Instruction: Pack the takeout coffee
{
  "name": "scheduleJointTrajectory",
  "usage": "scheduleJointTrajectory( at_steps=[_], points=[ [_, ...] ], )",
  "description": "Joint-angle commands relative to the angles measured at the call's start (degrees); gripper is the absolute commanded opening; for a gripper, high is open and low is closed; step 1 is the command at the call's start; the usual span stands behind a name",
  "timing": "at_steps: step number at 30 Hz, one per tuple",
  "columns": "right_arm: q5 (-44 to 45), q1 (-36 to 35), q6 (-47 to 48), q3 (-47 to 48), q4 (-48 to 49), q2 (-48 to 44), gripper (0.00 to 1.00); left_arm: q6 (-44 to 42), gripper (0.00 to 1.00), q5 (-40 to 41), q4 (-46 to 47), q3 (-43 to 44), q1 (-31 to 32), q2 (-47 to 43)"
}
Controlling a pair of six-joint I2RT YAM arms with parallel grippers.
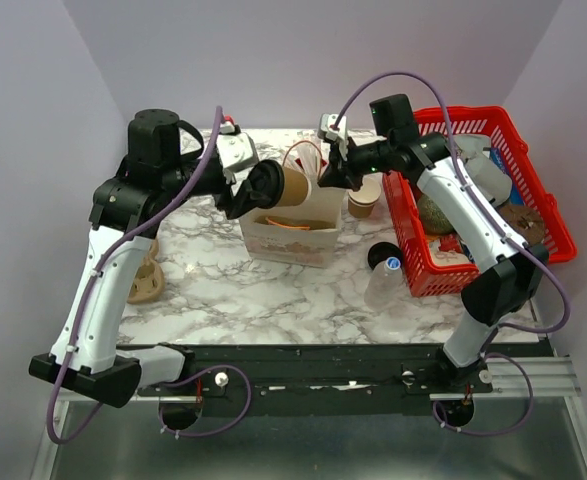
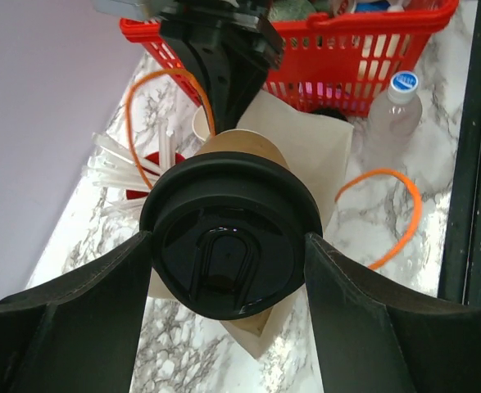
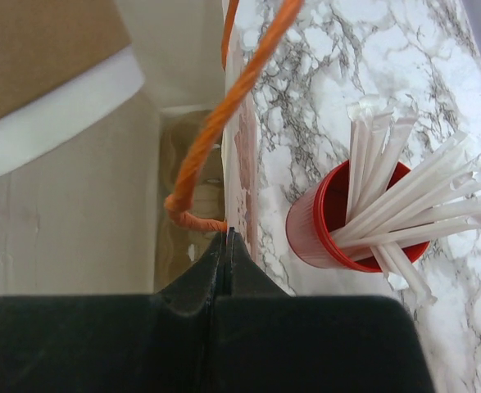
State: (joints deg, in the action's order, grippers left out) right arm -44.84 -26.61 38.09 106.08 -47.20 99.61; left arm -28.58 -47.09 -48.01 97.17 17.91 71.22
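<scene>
My left jaws are clamped on the takeout coffee (image 1: 288, 186), one finger on each side of its black lid (image 2: 228, 246). The cup lies on its side in the air at the centre of the top view, lid toward my left wrist and its tan base pointing right. It hangs just above the open mouth of the paper bag (image 1: 293, 238), which stands on the marble surface (image 1: 273, 300).

My right jaws are clenched tight, pinching the thin upper edge of the bag beside one orange handle (image 3: 224, 123). In the right wrist view, a red cup (image 3: 322, 221) of wrapped straws (image 3: 404, 188) stands just right of the bag.

The red basket (image 1: 405, 225) sits at the right of the top view, with a lidless tan cup (image 1: 363, 200) between it and the bag. A water bottle (image 1: 385, 280) lies below that cup, close to the basket.
</scene>
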Motion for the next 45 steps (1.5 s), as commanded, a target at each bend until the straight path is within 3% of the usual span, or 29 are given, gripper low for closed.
scheduleJointTrajectory(
  at_steps=[1,7,14,25,36,45],
  points=[
    [3.2,-0.9,-0.6,-1.1,2.0,-3.1,0.0,-11.3,0.0,3.6,-9.7,-0.3,1.9,-0.1],
    [6.7,-3.8,3.7,-2.2,1.8,-5.6,0.0,-17.6,0.0,8.6,-9.2,-3.4,4.6,0.2],
    [11.1,-6.5,5.9,-13.8,12.7,-12.6,0.0,-23.4,0.0,12.8,-9.6,-2.1,10.0,5.1],
    [14.3,-7.1,-0.6,-17.6,17.4,-14.2,0.01,-31.4,0.0,24.8,-6.1,-14.4,17.2,2.9],
    [17.9,-8.9,-2.3,-23.2,25.1,-17.1,0.0,-34.3,0.0,35.2,-4.5,-15.4,21.4,7.5],
    [18.9,-9.3,-5.8,-26.1,27.1,-19.8,0.0,-37.5,0.0,37.4,-0.7,-20.1,22.3,8.1]
  ],
)
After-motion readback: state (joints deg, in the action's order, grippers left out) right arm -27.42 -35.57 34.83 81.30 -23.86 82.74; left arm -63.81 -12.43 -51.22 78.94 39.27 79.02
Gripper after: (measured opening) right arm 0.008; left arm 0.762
